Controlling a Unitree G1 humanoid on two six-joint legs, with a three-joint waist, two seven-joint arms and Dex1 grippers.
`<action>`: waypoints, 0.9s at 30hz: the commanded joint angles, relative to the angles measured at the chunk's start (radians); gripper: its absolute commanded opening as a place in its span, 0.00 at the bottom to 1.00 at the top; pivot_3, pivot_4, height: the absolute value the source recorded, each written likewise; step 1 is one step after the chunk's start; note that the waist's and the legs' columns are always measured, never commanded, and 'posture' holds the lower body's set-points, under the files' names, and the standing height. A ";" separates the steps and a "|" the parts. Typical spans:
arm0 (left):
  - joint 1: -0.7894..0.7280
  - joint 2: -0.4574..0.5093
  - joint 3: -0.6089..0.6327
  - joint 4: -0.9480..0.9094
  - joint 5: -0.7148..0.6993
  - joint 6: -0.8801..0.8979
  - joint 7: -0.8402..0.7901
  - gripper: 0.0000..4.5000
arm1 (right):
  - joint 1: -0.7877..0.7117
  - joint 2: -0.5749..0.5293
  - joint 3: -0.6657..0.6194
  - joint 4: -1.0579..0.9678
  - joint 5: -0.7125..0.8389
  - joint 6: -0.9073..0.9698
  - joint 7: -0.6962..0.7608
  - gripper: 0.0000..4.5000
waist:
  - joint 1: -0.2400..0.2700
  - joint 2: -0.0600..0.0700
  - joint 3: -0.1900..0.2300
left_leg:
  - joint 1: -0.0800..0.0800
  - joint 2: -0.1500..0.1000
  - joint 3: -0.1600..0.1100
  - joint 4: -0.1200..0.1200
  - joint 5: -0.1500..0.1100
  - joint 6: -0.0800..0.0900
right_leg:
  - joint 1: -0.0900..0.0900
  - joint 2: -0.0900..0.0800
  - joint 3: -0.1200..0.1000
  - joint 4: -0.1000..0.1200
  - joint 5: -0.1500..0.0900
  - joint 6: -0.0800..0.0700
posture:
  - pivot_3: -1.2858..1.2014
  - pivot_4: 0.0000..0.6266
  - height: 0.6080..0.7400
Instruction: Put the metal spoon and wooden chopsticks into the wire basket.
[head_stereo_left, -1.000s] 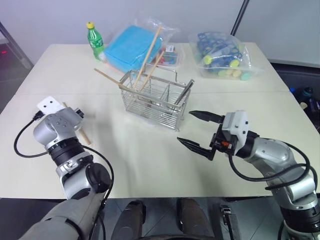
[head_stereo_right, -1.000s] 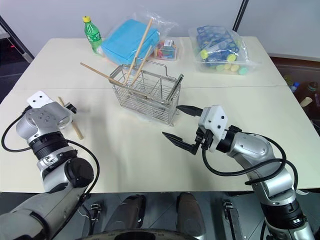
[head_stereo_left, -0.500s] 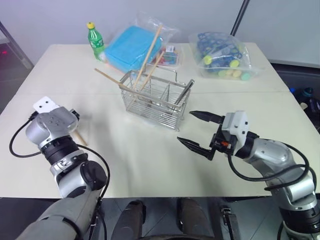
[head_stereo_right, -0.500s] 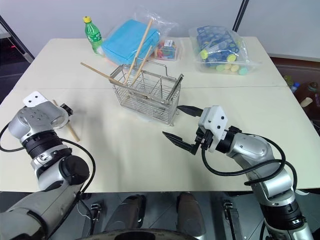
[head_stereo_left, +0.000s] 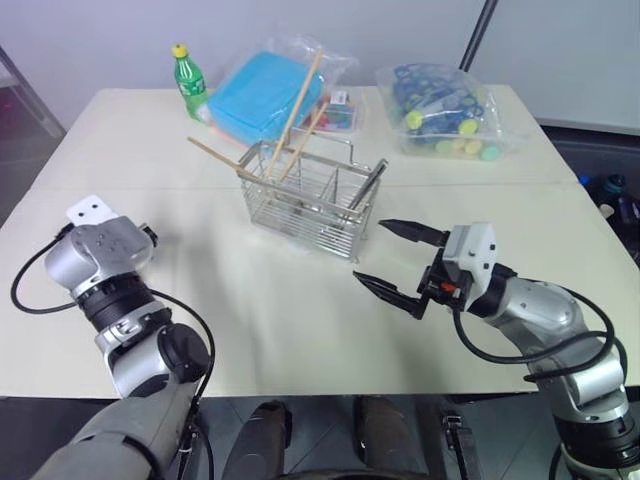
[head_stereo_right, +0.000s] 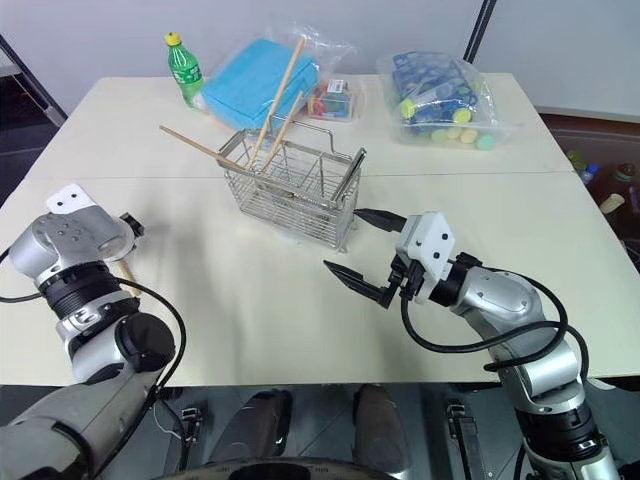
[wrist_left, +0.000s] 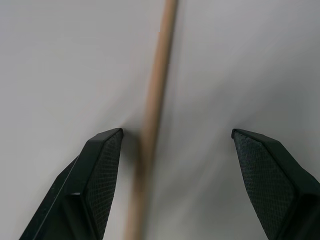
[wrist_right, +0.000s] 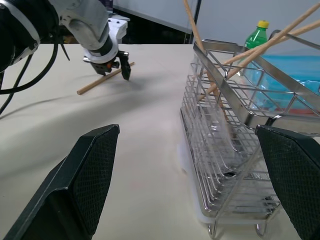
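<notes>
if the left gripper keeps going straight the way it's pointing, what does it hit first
Most likely the wooden chopstick lying on the table. The open left gripper points down with the stick between its fingers, nearer one finger; how far above it the tips hang is unclear.

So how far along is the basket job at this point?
Done: three wooden chopsticks and the metal spoon stand in the wire basket. In hand: nothing gripped; the left gripper hangs open with its fingers astride the last chopstick, which lies on the table. Left: grasp it and drop it in. The right gripper waits open, empty.
</notes>
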 joint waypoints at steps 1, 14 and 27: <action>0.048 0.023 -0.006 -0.043 0.048 0.082 -0.015 0.82 | 0.003 0.010 -0.019 -0.009 -0.005 -0.025 -0.006 1.00 | -0.001 0.000 0.000 | 0.000 0.000 0.000 0.000 0.000 0.000 | 0.000 0.000 0.000 0.000 0.000 0.000 | 0.52 0.24 1.00; 0.056 0.001 0.036 -0.080 0.094 0.097 -0.062 0.20 | 0.002 0.030 -0.019 0.004 -0.018 -0.040 -0.012 1.00 | 0.000 0.001 -0.001 | 0.000 0.000 0.000 0.000 0.000 0.000 | 0.000 0.000 0.000 0.000 0.000 0.000 | 0.52 0.24 1.00; 0.061 0.067 -0.121 -0.090 0.102 -0.031 -0.207 0.01 | 0.007 0.030 -0.022 0.012 -0.019 -0.035 -0.013 1.00 | 0.002 0.001 0.000 | 0.000 0.000 0.000 0.000 0.000 0.000 | 0.000 0.000 0.000 0.000 0.000 0.000 | 0.52 0.24 1.00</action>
